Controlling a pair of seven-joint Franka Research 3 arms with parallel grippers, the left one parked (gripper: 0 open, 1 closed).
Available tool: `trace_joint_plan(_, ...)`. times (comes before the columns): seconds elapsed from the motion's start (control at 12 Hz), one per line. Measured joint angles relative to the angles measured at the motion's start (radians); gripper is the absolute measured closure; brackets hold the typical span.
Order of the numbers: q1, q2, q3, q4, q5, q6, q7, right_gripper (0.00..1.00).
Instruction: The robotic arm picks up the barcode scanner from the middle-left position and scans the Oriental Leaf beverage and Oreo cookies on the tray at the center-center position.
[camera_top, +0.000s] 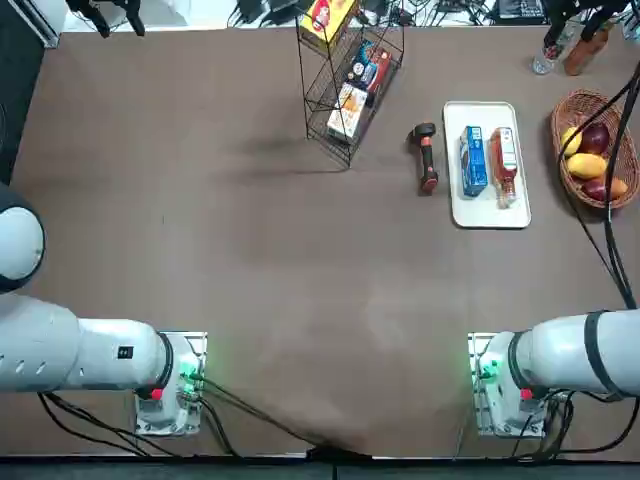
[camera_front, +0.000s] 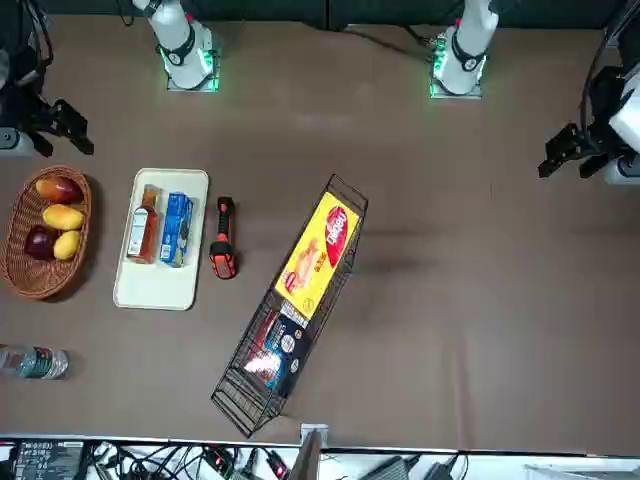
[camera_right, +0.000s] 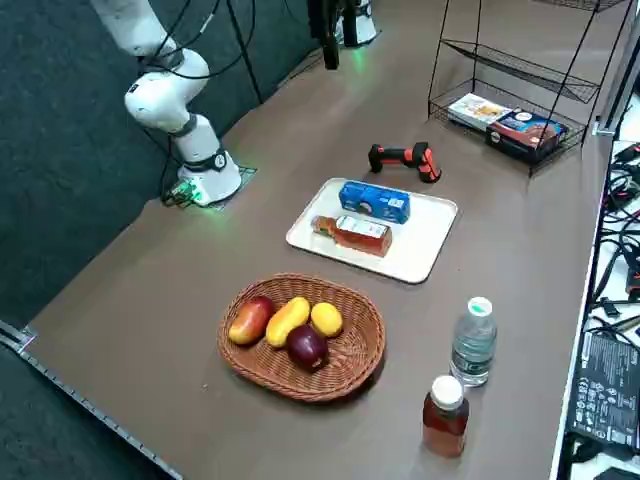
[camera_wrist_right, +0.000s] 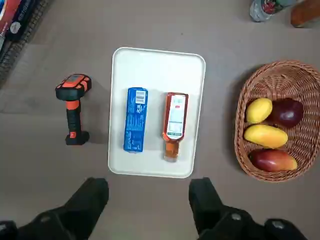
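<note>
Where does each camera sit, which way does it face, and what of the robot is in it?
Top view: overhead, down on the table; both arm bases show.
Front view: across the table, facing the robot; the right arm's tool at picture left.
Right side view: raised at the robot's right, looking diagonally down; an arm and base show.
Right wrist view: on the right arm, at the tray; two open fingers show.
Top and wrist views share tray, scanner and fruit basket.

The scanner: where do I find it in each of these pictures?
Top view: upper right, just left of the tray.
Front view: left of centre, between tray and rack.
Right side view: above centre, beyond the tray.
Right wrist view: scanner beside the tray, ahead of the open right gripper.
Shared landmark: white tray.
</note>
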Motion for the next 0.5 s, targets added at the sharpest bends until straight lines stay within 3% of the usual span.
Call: trace_joint_plan(0.5,0.004,0.006,0.007,0.001,0.009,0.000,0.002,0.00)
